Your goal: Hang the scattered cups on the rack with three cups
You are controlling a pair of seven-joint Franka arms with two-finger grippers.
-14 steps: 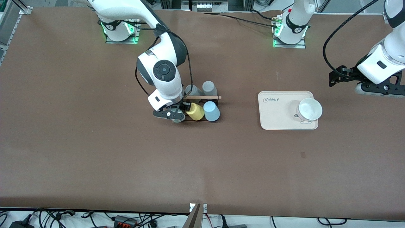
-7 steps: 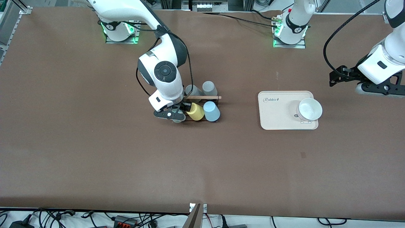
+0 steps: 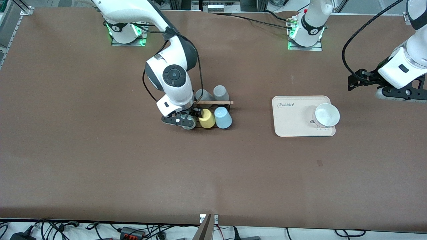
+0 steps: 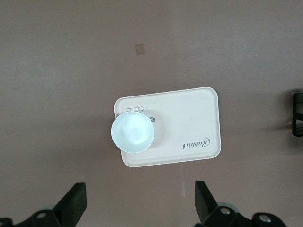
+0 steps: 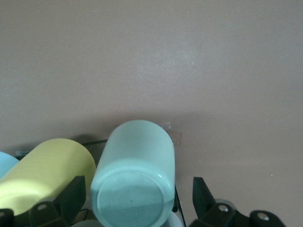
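Observation:
The black wire rack [image 3: 215, 102] with its wooden rod stands mid-table. On it hang two grey cups, a yellow cup [image 3: 207, 119] and the light blue cup [image 3: 223, 117]. My right gripper [image 3: 182, 121] is at the rack's end toward the right arm. It is open around the mint-green cup [image 3: 189, 125], which is mostly hidden under it. In the right wrist view the mint-green cup [image 5: 135, 175] sits bottom-up between the spread fingers [image 5: 72, 196] with gaps on both sides, beside the yellow cup [image 5: 47, 170]. My left gripper [image 3: 397, 94] waits open and empty.
A beige tray [image 3: 290, 121] with a white bowl [image 3: 326, 115] on it lies toward the left arm's end. It also shows in the left wrist view [image 4: 189, 118], with the bowl [image 4: 133, 132]. Bare brown table lies nearer the front camera.
The right gripper opened wider at the rack. The yellow cup beside it has settled more upright, and the mint-green cup shows a little more. The left arm barely moved.

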